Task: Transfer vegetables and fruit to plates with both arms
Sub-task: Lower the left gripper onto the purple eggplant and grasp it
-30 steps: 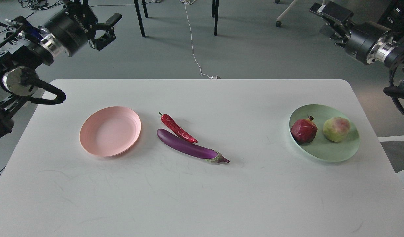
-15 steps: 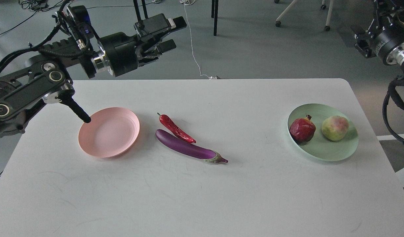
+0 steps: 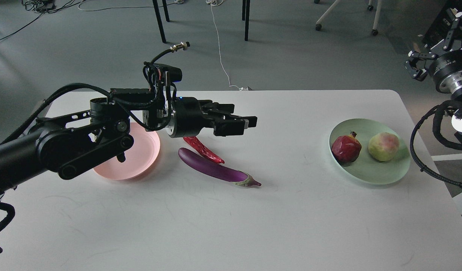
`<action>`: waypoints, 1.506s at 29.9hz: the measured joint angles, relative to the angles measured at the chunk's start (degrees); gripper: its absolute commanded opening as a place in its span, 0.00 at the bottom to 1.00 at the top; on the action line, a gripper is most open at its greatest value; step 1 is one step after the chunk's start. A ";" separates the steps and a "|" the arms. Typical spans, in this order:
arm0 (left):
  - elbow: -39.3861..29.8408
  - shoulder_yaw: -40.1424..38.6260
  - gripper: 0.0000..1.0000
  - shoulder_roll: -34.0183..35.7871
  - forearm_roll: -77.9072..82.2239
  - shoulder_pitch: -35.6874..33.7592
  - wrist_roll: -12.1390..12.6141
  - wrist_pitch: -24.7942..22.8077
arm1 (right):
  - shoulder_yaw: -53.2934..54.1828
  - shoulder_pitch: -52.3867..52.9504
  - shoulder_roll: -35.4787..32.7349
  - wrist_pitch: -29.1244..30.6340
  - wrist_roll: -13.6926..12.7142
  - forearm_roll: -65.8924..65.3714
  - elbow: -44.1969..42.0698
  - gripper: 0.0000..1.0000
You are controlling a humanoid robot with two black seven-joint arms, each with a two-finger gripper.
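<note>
The purple eggplant (image 3: 216, 170) and the red chili (image 3: 205, 150) lie side by side on the white table (image 3: 231, 226), right of the pink plate (image 3: 146, 154). My left gripper (image 3: 243, 117) hovers high over the table, its fingers past the chili's stem end, pointing right. Its fingers stand apart and hold nothing. My left arm covers part of the pink plate and the chili's top. The pomegranate (image 3: 346, 148) and the yellow-green and pink fruit sit on the mint green plate (image 3: 370, 177) at the right. My right gripper (image 3: 415, 66) is off the table's far right corner, small and dark.
Chair and table legs (image 3: 159, 20) and a white cable (image 3: 220, 52) are on the grey floor beyond the table's far edge. My right arm's looped black cable (image 3: 423, 158) hangs beside the table's right edge.
My left arm has swung down and right from above the far left corner to over the pink plate and chili. My right gripper has drawn back to the right. The produce has not moved.
</note>
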 measured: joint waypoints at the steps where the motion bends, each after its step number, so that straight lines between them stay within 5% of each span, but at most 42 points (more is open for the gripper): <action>1: 0.00 1.77 0.95 -0.48 3.29 0.02 -0.06 0.86 | 2.00 -1.53 1.30 1.73 0.00 0.00 -0.72 0.98; 8: 1.77 11.66 0.92 -1.47 23.82 0.68 -1.25 5.12 | 5.75 -5.67 5.93 11.20 0.30 -0.01 -3.03 0.98; 17: 10.80 14.51 0.91 -1.87 28.24 2.34 -5.03 10.31 | 5.85 -6.33 6.33 12.01 0.65 0.00 -2.83 0.98; 30: 14.91 15.42 0.79 -4.89 28.25 3.14 -5.19 12.50 | 5.94 -6.54 5.80 11.86 0.68 0.00 -2.68 0.98; 41: 16.51 15.46 0.33 -5.10 28.24 3.15 -6.42 13.01 | 6.06 -6.61 5.31 11.85 0.68 0.00 -2.68 0.98; 45: 16.52 15.46 0.31 -5.02 28.24 3.15 -7.09 13.01 | 6.06 -6.61 5.31 11.85 0.68 0.00 -2.68 0.98</action>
